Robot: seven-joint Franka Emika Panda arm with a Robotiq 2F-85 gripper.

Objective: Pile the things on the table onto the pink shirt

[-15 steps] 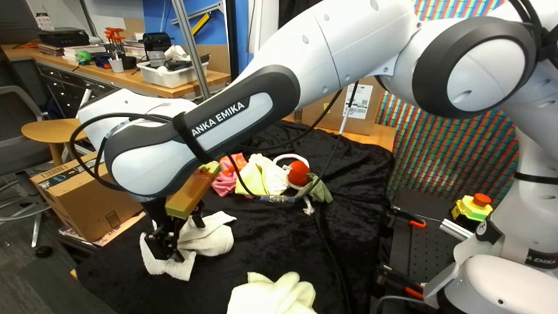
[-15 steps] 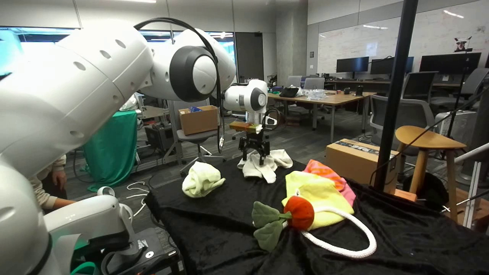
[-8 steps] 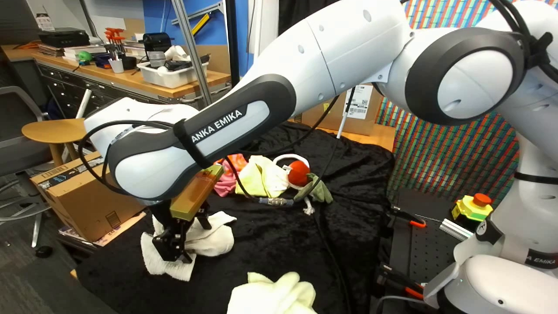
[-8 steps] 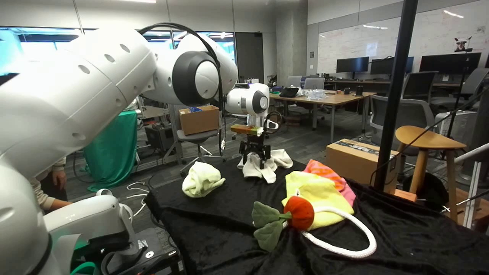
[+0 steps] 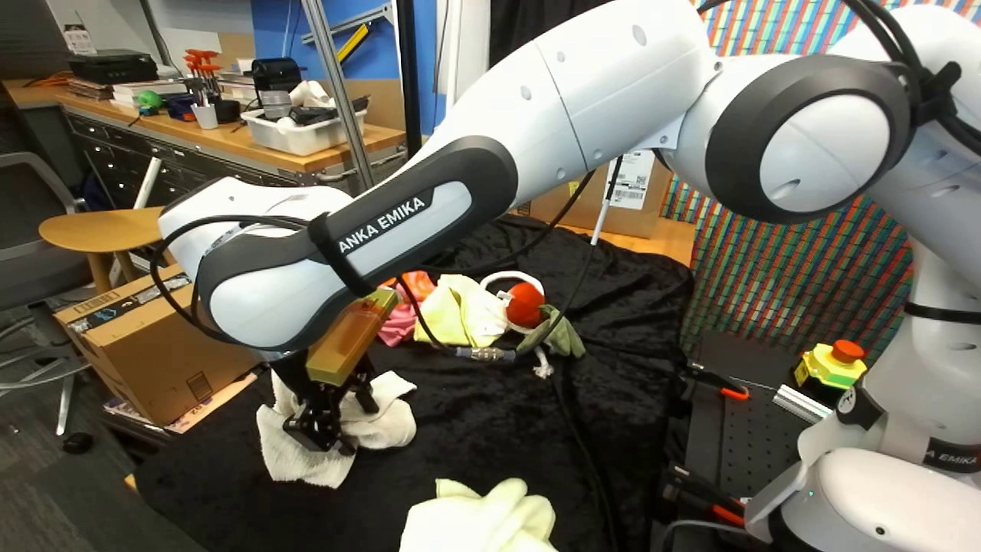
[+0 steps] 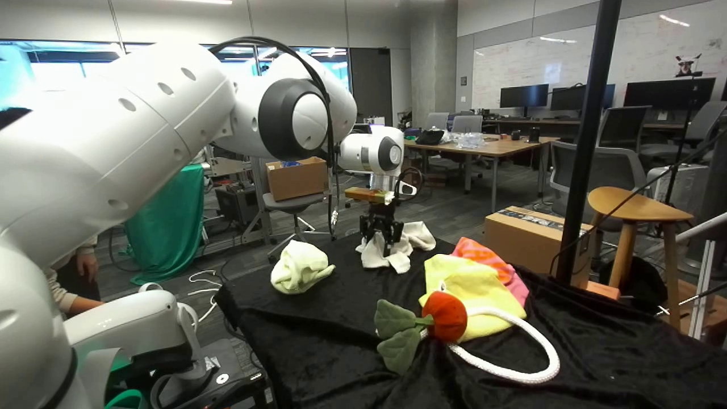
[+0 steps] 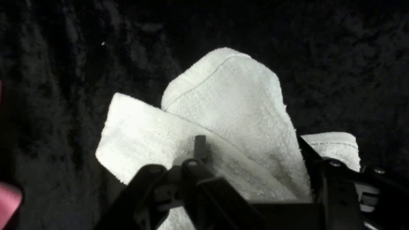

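Jaws are spread over the white cloth [image 7: 230, 124], and tbh a shallow pinch could drop its 12-o'clock flap [image 7: 223, 86] (wrist view).

White robot arm [image 5: 536, 126] outstretched, bent at the elbow, wrist [image 5: 268, 303] hanging over the crumpled white cloth [image 5: 387, 425], black gripper [image 7: 251, 142] pointing down at it, fingertips [image 7: 200, 147] apart, low among its folds.

Whiteboard [image 6: 519, 57] behind dark monitors [image 6: 523, 96]; nearer, a grey chair [image 6: 616, 176], a wooden stool [image 6: 639, 205] and grey flooring [image 6: 451, 210]
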